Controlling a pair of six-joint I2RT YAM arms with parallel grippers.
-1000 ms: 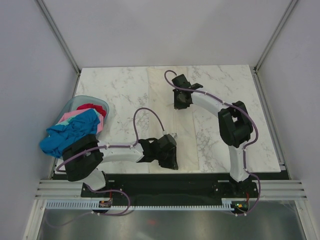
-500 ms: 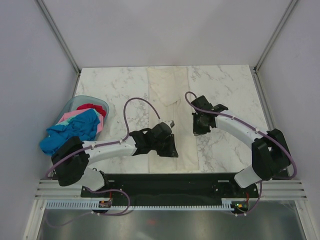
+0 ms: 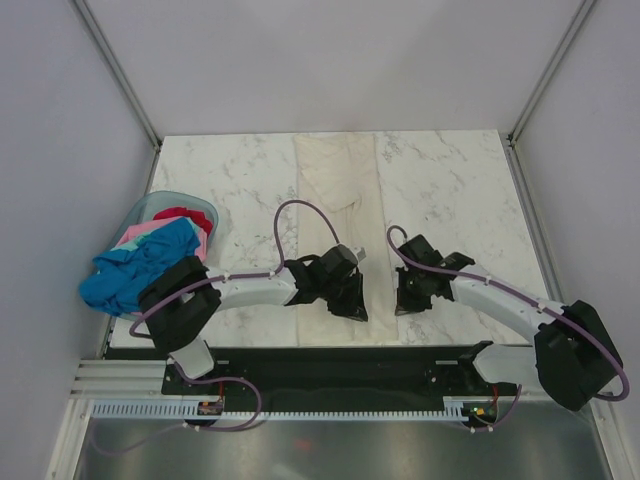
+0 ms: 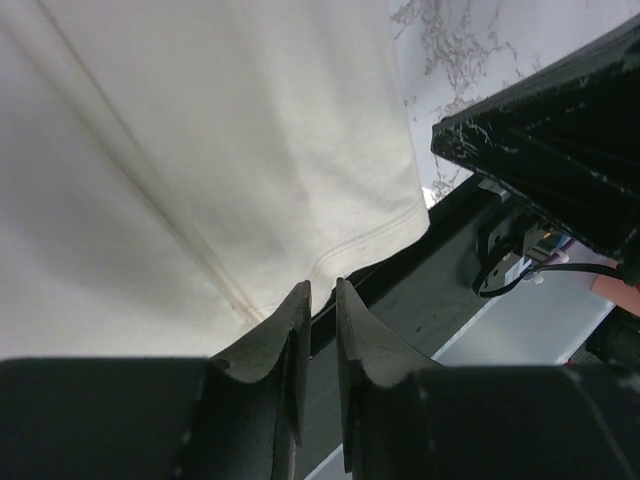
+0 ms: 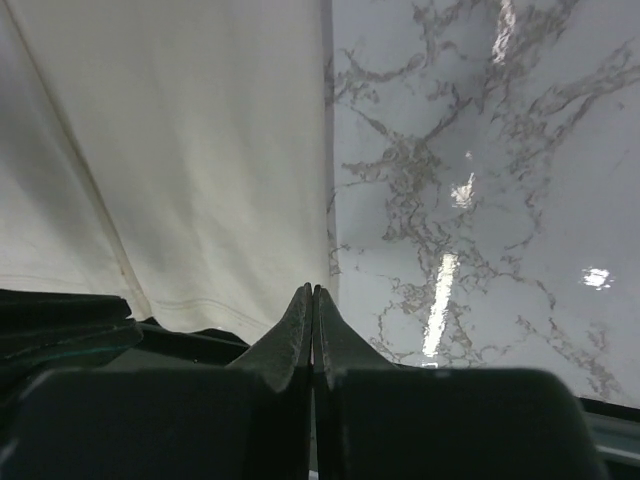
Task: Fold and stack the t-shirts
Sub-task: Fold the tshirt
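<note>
- Black rail [image 3: 300,358] runs along the 6 o'clock edge of the marble table [image 3: 460,190].
- Left gripper [image 3: 350,303] sits just past the rail, near 6 o'clock from the table's middle, over the near hem of the cream shirt [image 3: 340,180].
  - In its wrist view the fingers [image 4: 290,330] are almost closed, with only a thin slit between them.
  - No cloth shows in that slit. The tips lie right at the hem, and I cannot tell if they touch it.
- Right gripper [image 3: 408,298] is at 3 o'clock from the left one, apart from it, at the shirt's right edge close to the near corner.
  - Its fingers [image 5: 300,330] are pressed flat together, with nothing seen between them.
  - The tips point along the line where cloth meets bare marble.
- The cream shirt lies flat as a long, narrow strip folded lengthwise.
  - It runs from the 6 o'clock edge straight up the middle of the table towards 12 o'clock.
  - A crease line runs along its length.
  - Its near hem ends at the table edge, beside the rail.
- Basket [image 3: 148,202] stands at the 9 o'clock edge, well apart from both grippers.
  - A blue shirt [image 3: 140,265] spills over its near rim towards 7 o'clock.
  - A pink shirt [image 3: 140,235] lies under the blue one.
  - A red shirt [image 3: 180,214] shows at the far side of the pile.
</note>
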